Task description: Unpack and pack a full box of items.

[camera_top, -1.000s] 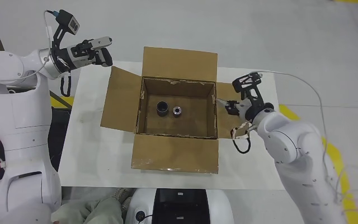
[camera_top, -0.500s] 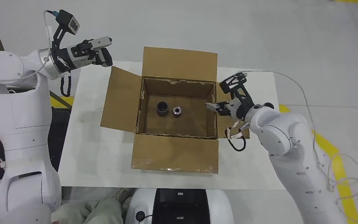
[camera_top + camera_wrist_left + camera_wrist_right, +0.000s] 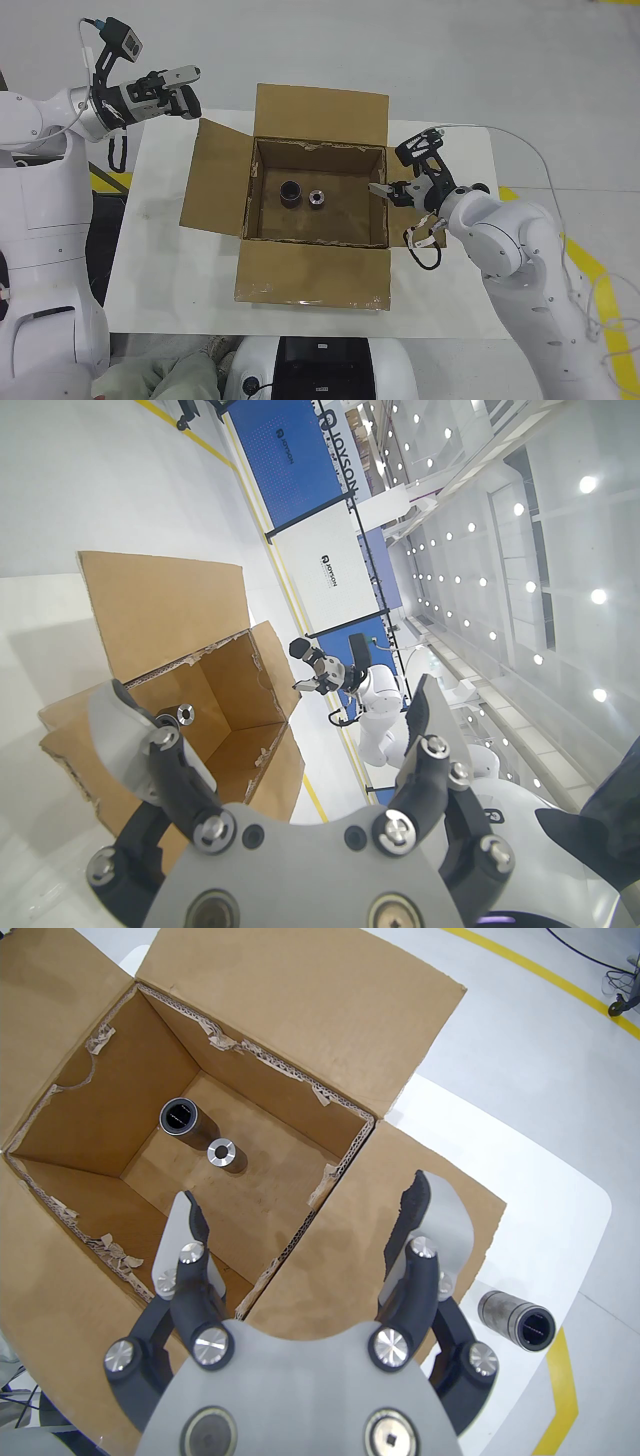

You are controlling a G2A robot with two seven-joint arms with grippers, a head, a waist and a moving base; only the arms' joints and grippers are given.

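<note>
Open brown cardboard box [image 3: 315,270] on the white surface [image 3: 160,260], with both end effectors empty.

The right end effector [image 3: 305,1203] hovers with its fingers spread and nothing between them, over the box's right flap just at the rim. Near it, on the surface just off that flap's edge, a grey steel cylinder with a dark bore [image 3: 517,1320] stands upright. Below and beyond the end effector, two parts stand upright on the box floor: a small bright silver cylinder with a narrow centre hole [image 3: 223,1153], and just beside it a larger dark grey sleeve with a black bore [image 3: 180,1120]. The box's four flaps are folded outward and its corrugated rim is torn and ragged. Farthest off, past the opposite flap, the left end effector [image 3: 183,88] is likewise spread and empty, well apart from the box.
</note>
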